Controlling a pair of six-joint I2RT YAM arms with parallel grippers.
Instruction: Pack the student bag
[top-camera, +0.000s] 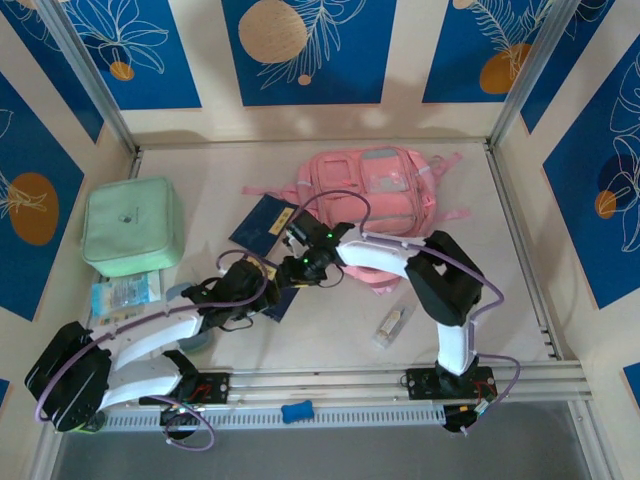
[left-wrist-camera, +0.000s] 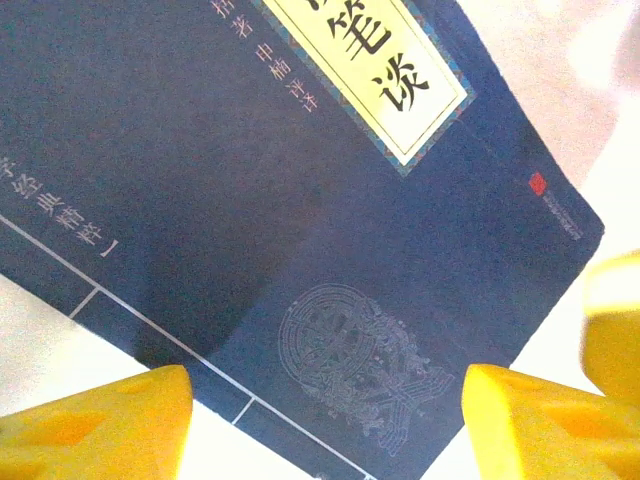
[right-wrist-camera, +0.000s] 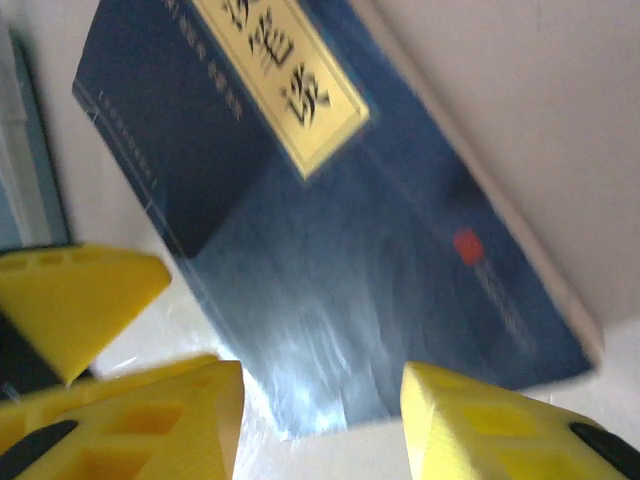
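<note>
Left arm (top-camera: 150, 335) stretches forward and inward, low and nearly flat. Right arm (top-camera: 385, 258) has its elbow folded and its white forearm runs across toward the left claw. The wrists almost meet. Left claw (left-wrist-camera: 320, 430): jaws wide apart, yellow fingers (left-wrist-camera: 100, 425) pinching nothing. Right claw (right-wrist-camera: 320, 420): jaws apart, narrower gap, view blurred. A fingertip of each claw sits just beside the other claw.

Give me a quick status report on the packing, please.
Both open, left gripper and right gripper, over dark blue book. Pink student bag beyond it, book not yet inside. Grippers crowd each other.
</note>
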